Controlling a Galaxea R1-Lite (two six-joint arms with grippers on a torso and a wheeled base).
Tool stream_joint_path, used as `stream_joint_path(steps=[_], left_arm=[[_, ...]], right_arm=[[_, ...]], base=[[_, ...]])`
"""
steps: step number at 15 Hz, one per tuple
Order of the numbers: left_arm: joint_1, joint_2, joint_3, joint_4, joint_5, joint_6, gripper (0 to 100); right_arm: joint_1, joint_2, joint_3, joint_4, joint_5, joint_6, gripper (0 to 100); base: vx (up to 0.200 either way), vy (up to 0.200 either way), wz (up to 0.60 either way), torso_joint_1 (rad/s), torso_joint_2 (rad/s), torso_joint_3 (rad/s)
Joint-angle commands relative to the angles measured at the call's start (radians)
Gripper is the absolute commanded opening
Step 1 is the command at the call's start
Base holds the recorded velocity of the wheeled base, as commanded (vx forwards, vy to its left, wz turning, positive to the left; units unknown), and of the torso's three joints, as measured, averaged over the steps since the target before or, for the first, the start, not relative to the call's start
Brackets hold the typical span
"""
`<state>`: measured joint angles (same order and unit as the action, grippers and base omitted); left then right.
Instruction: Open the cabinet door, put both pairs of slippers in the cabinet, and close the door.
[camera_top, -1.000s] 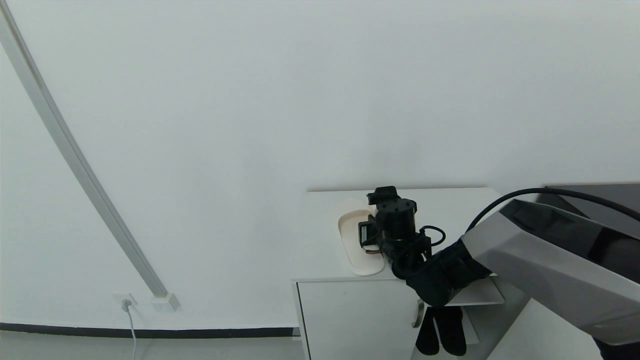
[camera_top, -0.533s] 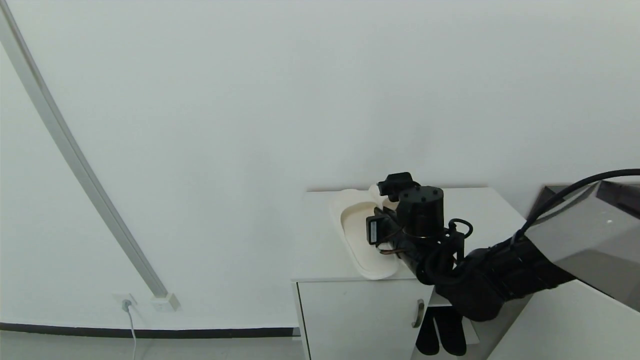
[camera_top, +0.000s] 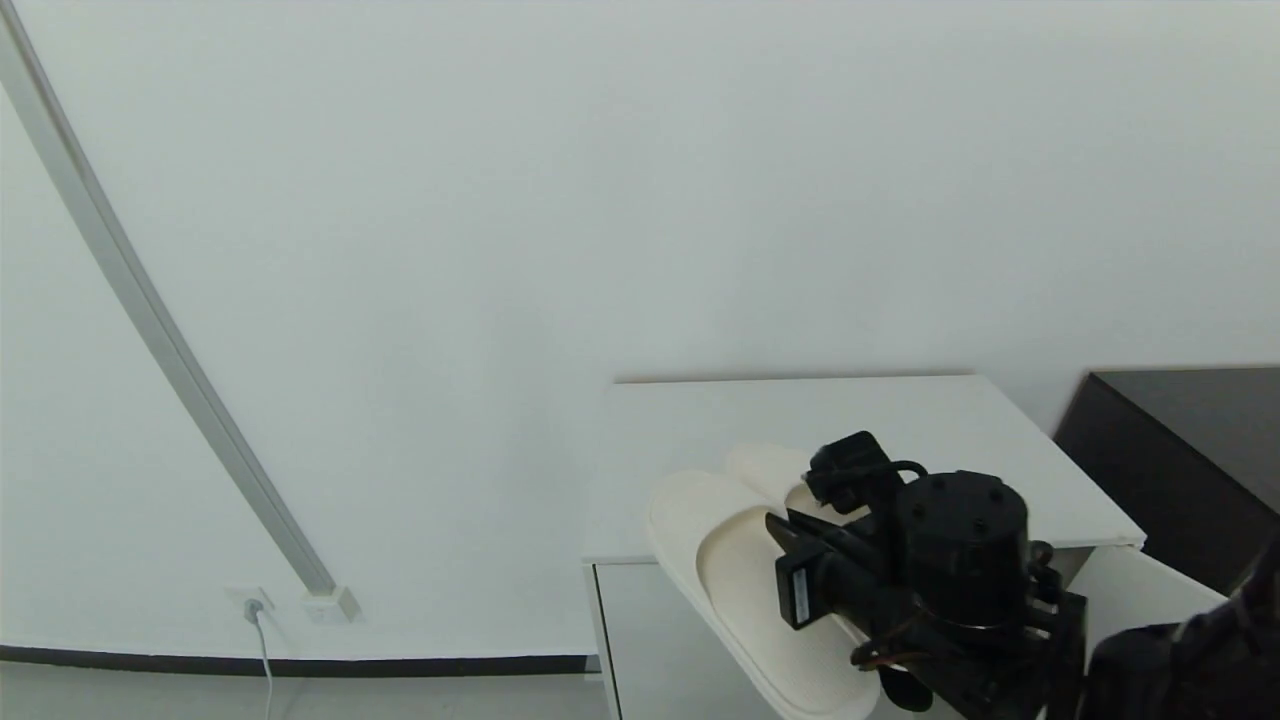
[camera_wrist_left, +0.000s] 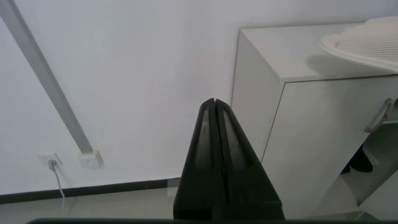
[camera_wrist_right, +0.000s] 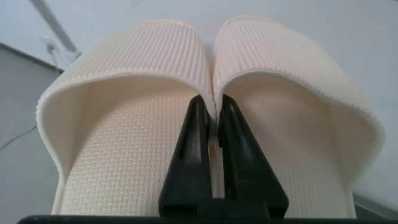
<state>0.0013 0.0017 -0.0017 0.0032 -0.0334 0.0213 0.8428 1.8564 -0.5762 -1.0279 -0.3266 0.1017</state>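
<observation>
- Your right end effector (camera_wrist_right: 213, 102) is clamped on the cream slippers (camera_top: 740, 590), pinching the inner edges of both together.
- The pair is held over the front edge of the white cabinet (camera_top: 850, 420), its heels overhanging the front.
- Your left end effector (camera_wrist_left: 214, 102) has its fingers pressed together with nothing between them, low and off to the cabinet's side.
- The black slippers (camera_wrist_left: 360, 163) sit inside the cabinet, past the door handle (camera_wrist_left: 380, 115).
</observation>
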Motion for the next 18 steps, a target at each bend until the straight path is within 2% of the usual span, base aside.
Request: stream_joint_path(steps=[1, 4, 7, 18], left_arm=[[0.000, 0.000, 0.000, 0.000, 0.000, 0.000, 0], [0.000, 0.000, 0.000, 0.000, 0.000, 0.000, 0], [0.000, 0.000, 0.000, 0.000, 0.000, 0.000, 0], [0.000, 0.000, 0.000, 0.001, 0.000, 0.000, 0]], right_arm=[[0.001, -0.137, 0.118, -0.032, 0.083, 0.001, 0], [-0.028, -0.178, 0.125, -0.037, 0.167, 0.000, 0], [-0.034, -0.167, 0.122, -0.037, 0.169, -0.005, 0], [-0.037, -0.138, 0.119, -0.037, 0.167, -0.007, 0]], base=[[0.000, 0.000, 0.00, 0.000, 0.00, 0.000], [0.000, 0.000, 0.00, 0.000, 0.00, 0.000], [0.000, 0.000, 0.00, 0.000, 0.00, 0.000], [-0.200, 0.000, 0.00, 0.002, 0.00, 0.002]])
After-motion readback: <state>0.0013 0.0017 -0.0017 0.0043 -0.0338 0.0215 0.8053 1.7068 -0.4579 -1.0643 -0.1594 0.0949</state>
